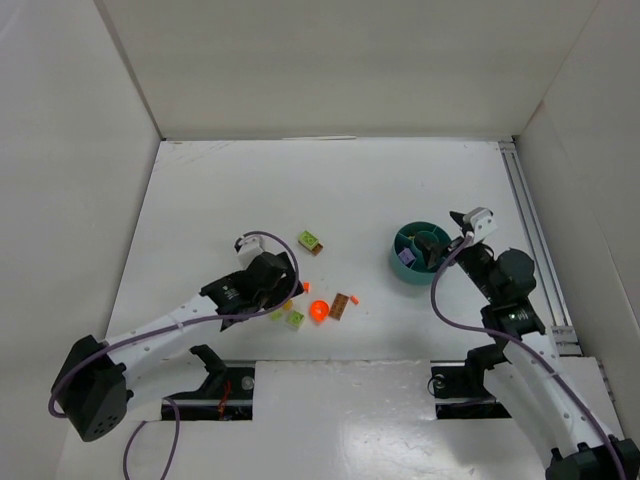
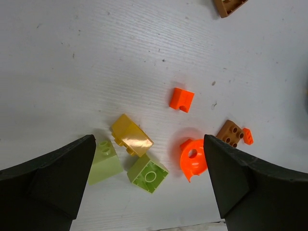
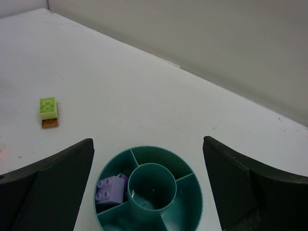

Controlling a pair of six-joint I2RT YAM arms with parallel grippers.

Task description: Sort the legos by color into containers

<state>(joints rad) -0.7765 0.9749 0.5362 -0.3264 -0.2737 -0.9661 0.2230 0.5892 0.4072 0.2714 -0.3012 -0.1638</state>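
— How far is the sorting, do you think?

— Only at the beginning, I would say. Nearest to us, the left fingers (image 2: 48, 187) hang spread wide over the small heap on the bench (image 1: 200, 190), and they grasp nothing. Under them lie a yellow brick (image 2: 132, 141), a lime brick (image 2: 105, 162) just beside it, a second lime brick (image 2: 148, 174), and the round orange piece (image 2: 192, 159).

— Is that the whole heap?

— No. A brown brick (image 2: 232, 133) lies near the round piece, with a tiny orange bit (image 2: 247, 136) touching it. One more small orange brick (image 2: 182, 99) sits a little apart. All of these are loose on the bench, none is in a compartment.

— And the bowl?

— It is further back, on the right side. The right fingers (image 3: 260, 187) stand open over the teal bowl (image 3: 149, 148), and they are empty. In one outer compartment I see a purple brick (image 3: 109, 189). The central cup and the other compartments that I can see look bare. The nearest part of the bowl is cut off, so I cannot tell about that part.

— Anything beyond it?

— Yes, a stacked lime brick (image 3: 48, 107) on top of a brownish one lies alone, well apart from the bowl. So purple seems begun, and lime, yellow, orange and brown are all left to do.
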